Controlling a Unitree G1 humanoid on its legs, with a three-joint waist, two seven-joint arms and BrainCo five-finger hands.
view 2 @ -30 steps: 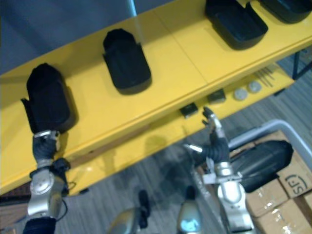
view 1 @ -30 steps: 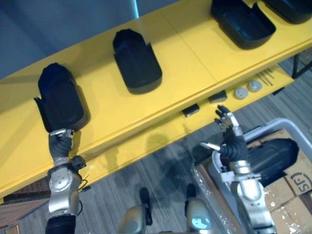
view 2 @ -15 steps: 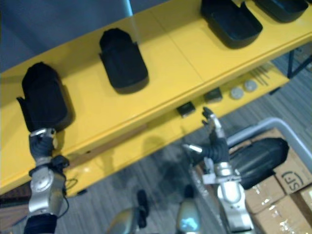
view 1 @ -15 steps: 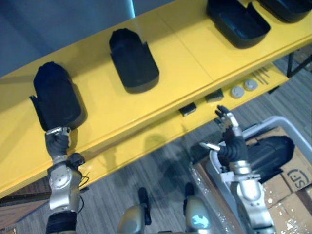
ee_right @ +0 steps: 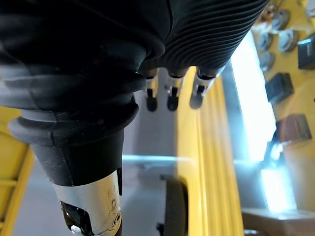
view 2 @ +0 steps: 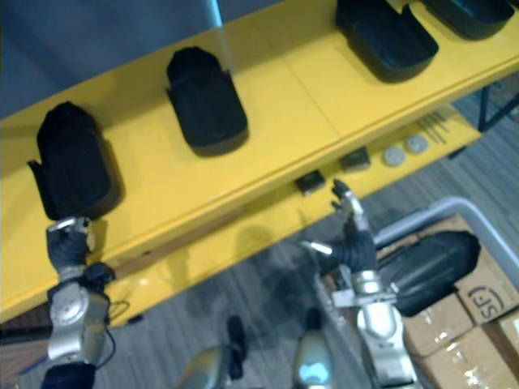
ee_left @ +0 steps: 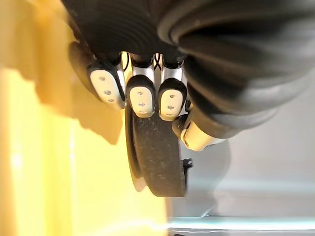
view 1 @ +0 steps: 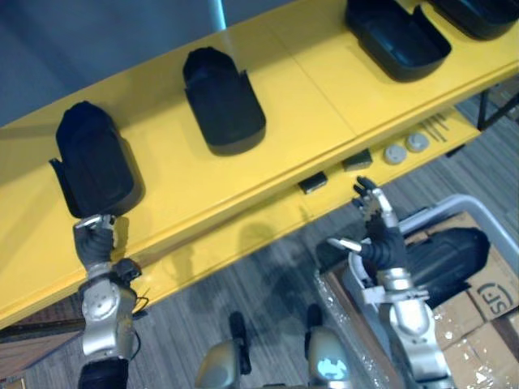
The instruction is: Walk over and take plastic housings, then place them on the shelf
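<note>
Several black plastic housings lie on the yellow shelf [view 1: 308, 105]: one at the left end [view 1: 93, 158], one beside it [view 1: 223, 101], an upturned one [view 1: 397, 36] and another at the far right [view 1: 486, 12]. My left hand [view 1: 96, 241] sits just in front of the left-end housing [ee_left: 155, 157], its fingers [ee_left: 140, 96] curled and gripping the housing's near end. One more housing [view 1: 450, 251] lies in the grey bin [view 1: 478, 207] at lower right. Beside that bin my right hand [view 1: 377, 231] is raised below the shelf's front edge, open and empty, fingers [ee_right: 170, 96] straight.
A lower yellow ledge carries two small dark blocks [view 1: 313, 183] [view 1: 357, 160] and two round silver discs [view 1: 395, 153] [view 1: 417, 143]. Cardboard boxes [view 1: 486, 300] stand next to the bin. A grey wood-pattern floor [view 1: 259, 275] runs under the shelf.
My left hand is still at the left-end housing, which stays on the shelf. The right hand has barely moved. The view has shifted a bit.
</note>
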